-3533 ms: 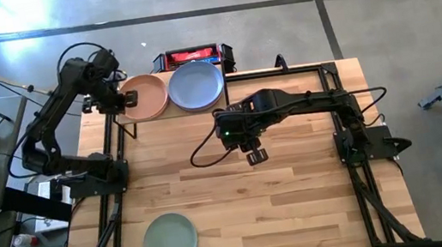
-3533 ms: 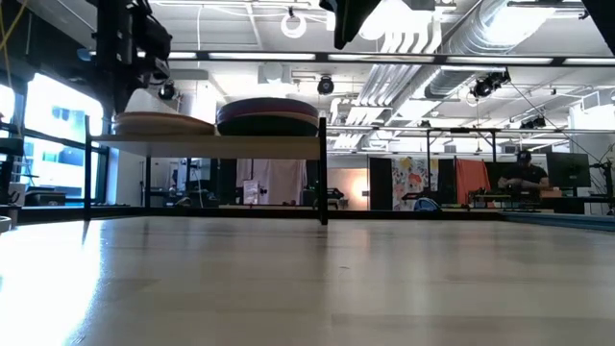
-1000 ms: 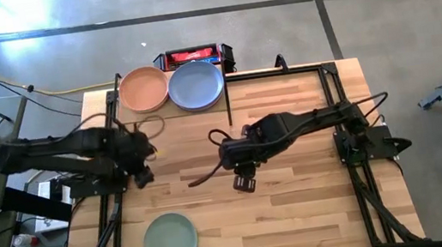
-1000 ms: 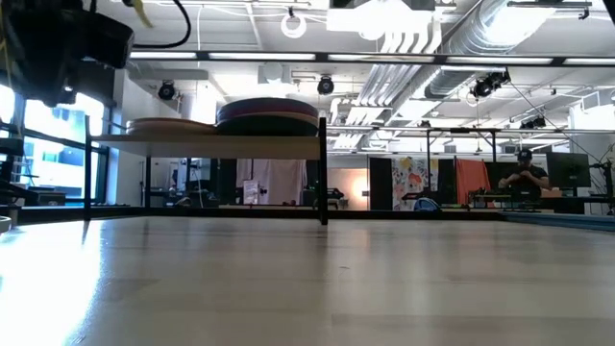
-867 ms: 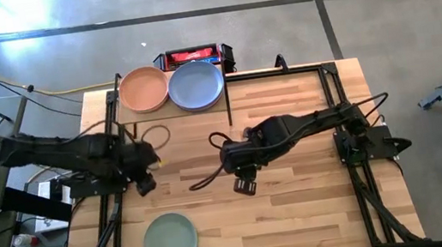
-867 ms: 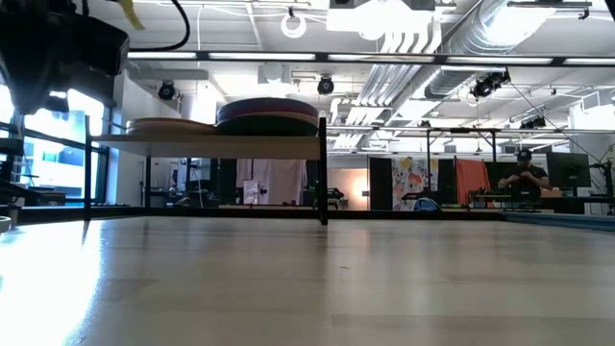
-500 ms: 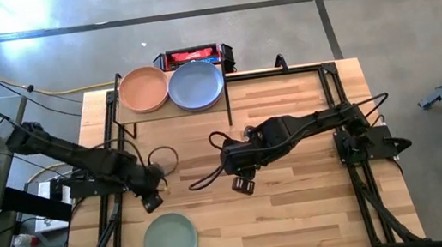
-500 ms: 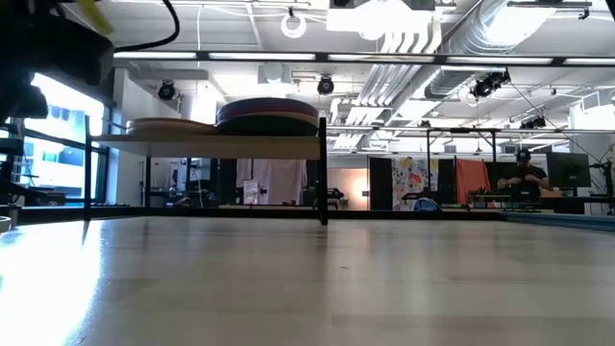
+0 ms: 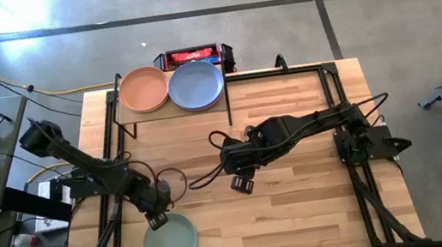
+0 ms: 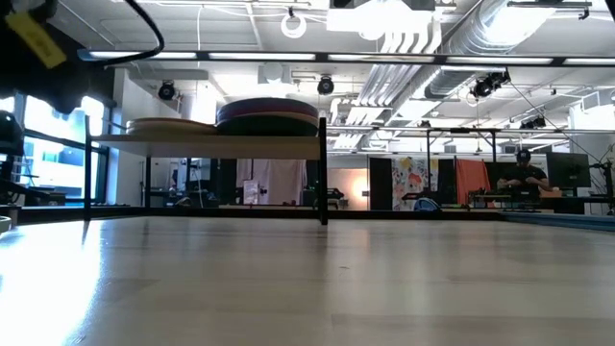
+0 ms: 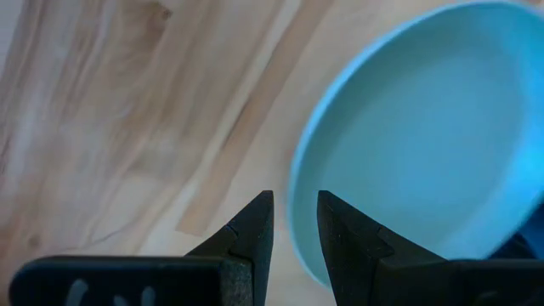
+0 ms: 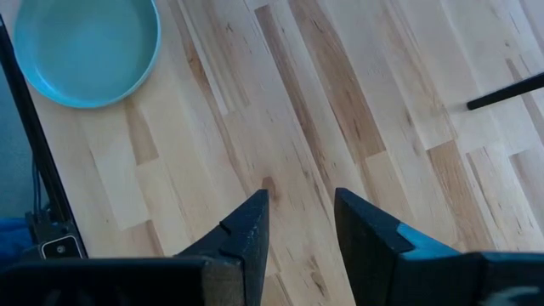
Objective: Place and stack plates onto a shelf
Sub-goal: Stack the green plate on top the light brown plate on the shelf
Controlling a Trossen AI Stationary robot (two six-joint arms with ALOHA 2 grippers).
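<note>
Last loose plate (image 9: 170, 242), sage green, sits flat on the table (image 9: 302, 207) at the near-left corner, well apart from the shelf (image 9: 173, 108) at the far-left edge, which already carries a peach stack (image 9: 144, 90) and a blue-topped stack (image 9: 196, 85). Left gripper (image 9: 158, 220) hangs over the plate's far rim, fingers a narrow gap apart, nothing between them; the left wrist view puts the rim (image 11: 299, 204) right by one fingertip (image 11: 327, 223). Risk, as a guess: the gap looks tight for the rim, so a fingertip may land on the lip and shove or tip the plate instead of straddling it; a shallow pinch could let it sag or slip on the carry to the shelf. Plate is round, so no long axis or heading; it lies level, open side up. Right gripper (image 9: 243, 184) waits mid-table, fingers apart, empty.
</note>
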